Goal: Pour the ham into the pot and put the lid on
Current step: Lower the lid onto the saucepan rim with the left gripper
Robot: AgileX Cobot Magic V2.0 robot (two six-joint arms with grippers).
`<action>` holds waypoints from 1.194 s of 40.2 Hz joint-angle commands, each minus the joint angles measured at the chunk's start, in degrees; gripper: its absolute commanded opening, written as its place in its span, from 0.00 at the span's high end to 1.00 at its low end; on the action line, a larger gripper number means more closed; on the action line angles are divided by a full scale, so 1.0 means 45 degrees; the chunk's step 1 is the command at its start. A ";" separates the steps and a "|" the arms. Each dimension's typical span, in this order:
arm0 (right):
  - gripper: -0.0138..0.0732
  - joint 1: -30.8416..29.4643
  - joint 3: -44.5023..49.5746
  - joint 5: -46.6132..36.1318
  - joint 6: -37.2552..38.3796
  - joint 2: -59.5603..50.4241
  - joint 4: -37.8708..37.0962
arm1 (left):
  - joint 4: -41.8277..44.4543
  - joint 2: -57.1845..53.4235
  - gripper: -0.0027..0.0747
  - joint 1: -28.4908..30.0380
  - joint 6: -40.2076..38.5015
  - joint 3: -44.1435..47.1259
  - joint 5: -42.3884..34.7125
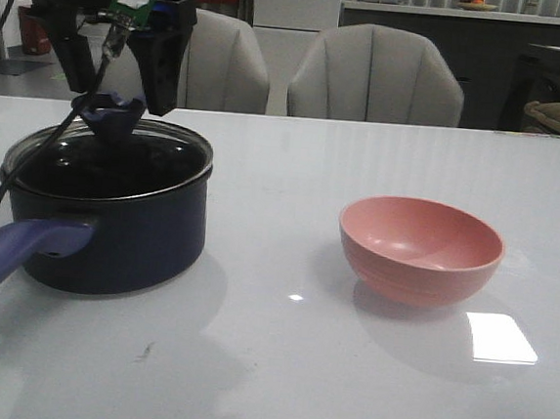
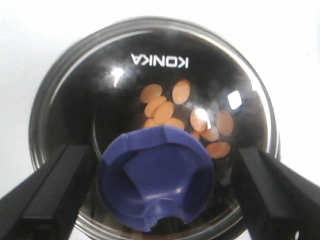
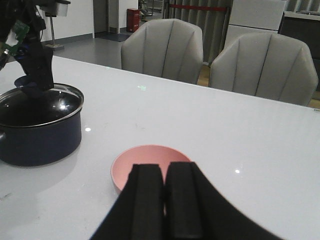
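Note:
The dark navy pot [image 1: 120, 240] stands at the left of the table, its long blue-purple handle [image 1: 12, 250] pointing to the front. The glass lid [image 2: 150, 55] lies on the pot, and its blue knob [image 1: 112, 114] stands up in the middle. Through the glass I see several orange-pink ham pieces [image 2: 165, 111] on the black bottom. My left gripper [image 2: 157, 192] hangs over the lid, open, one finger on each side of the knob with gaps between. My right gripper [image 3: 165, 172] is mostly closed, above the near side of the pink bowl [image 3: 145, 159].
The pink bowl [image 1: 420, 246] at the right of the table holds nothing. Two grey chairs [image 1: 375, 76] stand behind the far table edge. The pot [image 3: 40, 140] is well to one side of the right gripper.

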 commanded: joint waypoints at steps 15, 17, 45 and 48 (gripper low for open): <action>0.66 0.0007 -0.0359 -0.0888 -0.0075 0.0110 0.0077 | -0.0310 -0.3427 0.21 -0.0072 0.0213 0.0214 0.0420; 0.66 0.0007 -0.0359 -0.0888 -0.0075 0.0110 0.0077 | -0.0059 -0.4036 0.21 -0.0072 0.0213 0.0654 0.0362; 0.66 0.0007 -0.0359 -0.0888 -0.0075 0.0110 0.0077 | 0.0281 -1.4146 0.21 -0.0072 0.0213 1.0180 -0.5693; 0.66 0.0007 -0.0359 -0.0888 -0.0075 0.0110 0.0077 | 0.0281 -1.5359 0.21 -0.0072 0.0213 1.1292 -0.6365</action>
